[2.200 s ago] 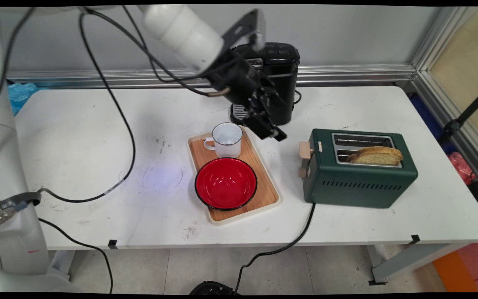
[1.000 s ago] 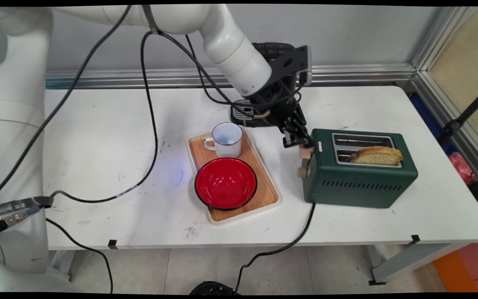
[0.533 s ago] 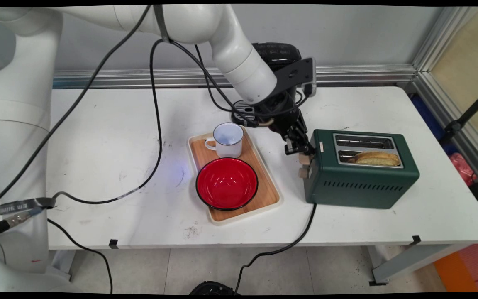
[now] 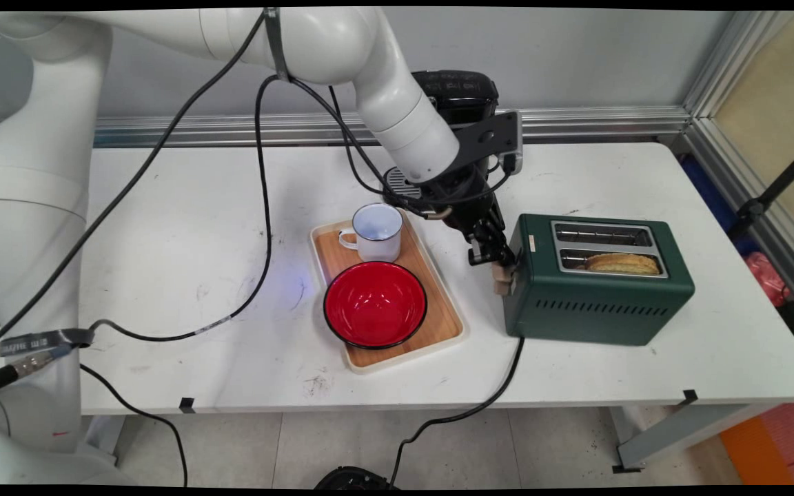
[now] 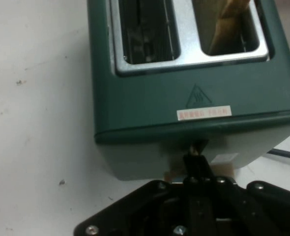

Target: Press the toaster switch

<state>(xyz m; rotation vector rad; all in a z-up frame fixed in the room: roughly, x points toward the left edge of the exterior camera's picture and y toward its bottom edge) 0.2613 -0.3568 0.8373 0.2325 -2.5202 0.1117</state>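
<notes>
Taking the green toaster [image 4: 597, 286] as the landmark, a black power cord [image 4: 466, 406] leaves its near lower corner and drops over the table's [image 4: 163, 207] front edge toward the floor. To the toaster's left, a wooden tray [image 4: 438, 320] lies on the table, carrying a red bowl [image 4: 375, 304] at its near end and a white mug [image 4: 378, 231] at its far end, the two just beside each other.

At the toaster's left end face, the gripper [image 4: 495, 258] comes down at a slant from the upper left and sits right on the light wooden lever [image 4: 504, 275], which stands low on that face. In the hand view the fingers [image 5: 196, 164] appear drawn together into one narrow black tip pressed against the toaster's [image 5: 194, 98] end wall, with nothing clamped between them; the lever [image 5: 218, 164] shows only as pale slivers on either side of that tip.

On top of the toaster, the near slot holds a slice of bread [image 4: 621, 263] sunk low, only its crust showing above the metal rim; the far slot has none. In the hand view the bread [image 5: 228, 22] stands in the right-hand slot.

Beyond the toaster's left end, partly behind the arm, a black coffee machine [image 4: 459, 93] stands at the table's back edge against the wall.
</notes>
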